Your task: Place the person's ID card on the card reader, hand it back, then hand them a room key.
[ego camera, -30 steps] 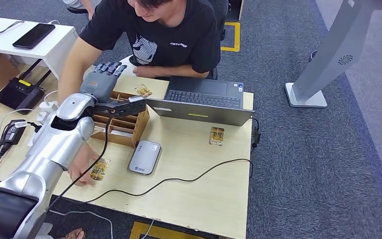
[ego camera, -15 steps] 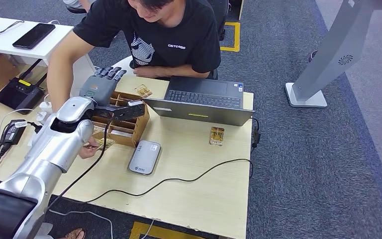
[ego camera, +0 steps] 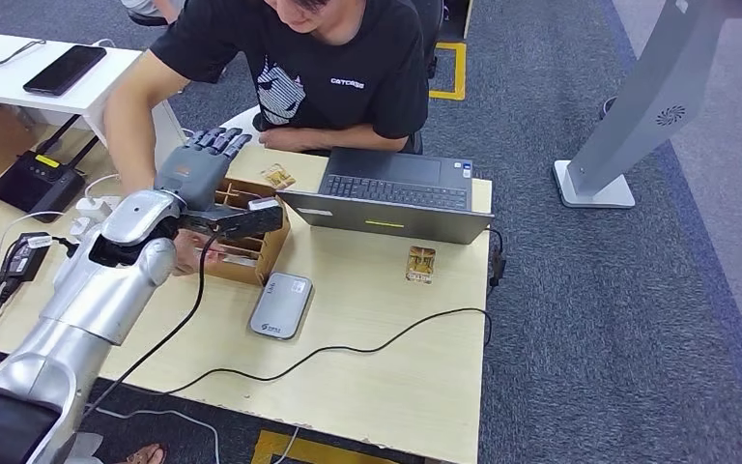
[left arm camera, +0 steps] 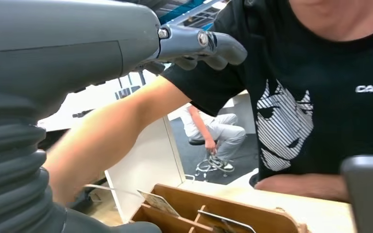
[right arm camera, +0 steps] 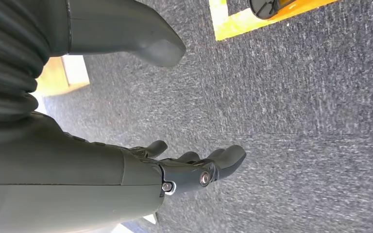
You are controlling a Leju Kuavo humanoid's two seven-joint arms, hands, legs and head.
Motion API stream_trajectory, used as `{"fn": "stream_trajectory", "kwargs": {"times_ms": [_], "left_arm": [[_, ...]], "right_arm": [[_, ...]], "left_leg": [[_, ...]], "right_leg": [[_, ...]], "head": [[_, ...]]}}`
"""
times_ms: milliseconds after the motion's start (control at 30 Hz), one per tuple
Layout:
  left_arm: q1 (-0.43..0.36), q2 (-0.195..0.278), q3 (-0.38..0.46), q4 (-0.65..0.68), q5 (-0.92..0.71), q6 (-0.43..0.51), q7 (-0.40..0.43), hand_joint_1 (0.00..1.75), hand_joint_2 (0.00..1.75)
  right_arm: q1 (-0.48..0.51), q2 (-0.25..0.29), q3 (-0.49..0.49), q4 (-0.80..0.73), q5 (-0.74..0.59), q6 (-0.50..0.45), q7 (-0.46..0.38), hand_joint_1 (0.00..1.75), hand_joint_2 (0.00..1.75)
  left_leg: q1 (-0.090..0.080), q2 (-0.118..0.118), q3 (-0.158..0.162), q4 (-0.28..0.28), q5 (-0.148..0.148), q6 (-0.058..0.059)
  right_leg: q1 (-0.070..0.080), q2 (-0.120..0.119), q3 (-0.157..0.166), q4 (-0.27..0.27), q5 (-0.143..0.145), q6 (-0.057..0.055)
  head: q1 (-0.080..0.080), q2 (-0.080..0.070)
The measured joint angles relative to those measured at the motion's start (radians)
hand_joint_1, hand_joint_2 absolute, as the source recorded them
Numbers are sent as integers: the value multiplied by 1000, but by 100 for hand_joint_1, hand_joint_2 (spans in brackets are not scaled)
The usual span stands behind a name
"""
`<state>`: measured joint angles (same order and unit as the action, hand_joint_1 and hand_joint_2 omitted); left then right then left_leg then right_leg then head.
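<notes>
one card reader (ego camera: pixel 281 305), one laptop (ego camera: pixel 394 196)

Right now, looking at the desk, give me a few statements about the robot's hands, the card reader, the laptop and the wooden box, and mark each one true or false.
1. The robot's left hand is above the wooden box, fingers stretched toward the person. True.
2. A card lies on the grey card reader. False: nothing lies on its top; a card lies on the table to its right.
3. The laptop is open, keyboard facing the person. True.
4. The right hand holds a room key. False: it holds nothing and hangs over grey carpet.
5. The wooden box has dividers. True.
</notes>
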<state>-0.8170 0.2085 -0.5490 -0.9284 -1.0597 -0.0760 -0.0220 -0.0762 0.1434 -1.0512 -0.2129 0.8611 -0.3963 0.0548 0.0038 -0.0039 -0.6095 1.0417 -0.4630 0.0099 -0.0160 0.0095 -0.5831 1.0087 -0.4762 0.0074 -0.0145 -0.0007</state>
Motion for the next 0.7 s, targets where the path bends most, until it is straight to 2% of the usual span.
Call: {"fn": "stream_trajectory", "kwargs": {"times_ms": [100, 267, 467, 700], "left_arm": [[52, 44, -22, -118, 41, -37, -2, 0, 175], [157, 143, -58, -317, 84, -50, 2, 0, 175], [242, 247, -68, -487, 153, -75, 8, 0, 175], [305, 311, -76, -578, 174, -83, 9, 0, 175]], "right_arm": [[0, 5, -15, 0, -16, -7, -2, 0, 175], [1, 13, -43, 0, -37, -15, -5, 0, 175], [1, 20, -68, 0, -52, -22, -9, 0, 175], [1, 25, -86, 0, -55, -25, -13, 0, 175]], "left_leg": [[0, 0, 0, -1, 0, 0], [0, 1, 0, -2, 0, -1], [0, 1, 0, -2, -1, -1], [0, 0, 0, -3, -1, -1]], "right_leg": [[0, 0, 0, 0, 0, -1], [0, 1, -1, 0, -2, -2], [0, 1, -2, 0, -2, -3], [0, 1, -2, 0, -3, -4]], "head": [[0, 0], [0, 0], [0, 0], [0, 0]]}}
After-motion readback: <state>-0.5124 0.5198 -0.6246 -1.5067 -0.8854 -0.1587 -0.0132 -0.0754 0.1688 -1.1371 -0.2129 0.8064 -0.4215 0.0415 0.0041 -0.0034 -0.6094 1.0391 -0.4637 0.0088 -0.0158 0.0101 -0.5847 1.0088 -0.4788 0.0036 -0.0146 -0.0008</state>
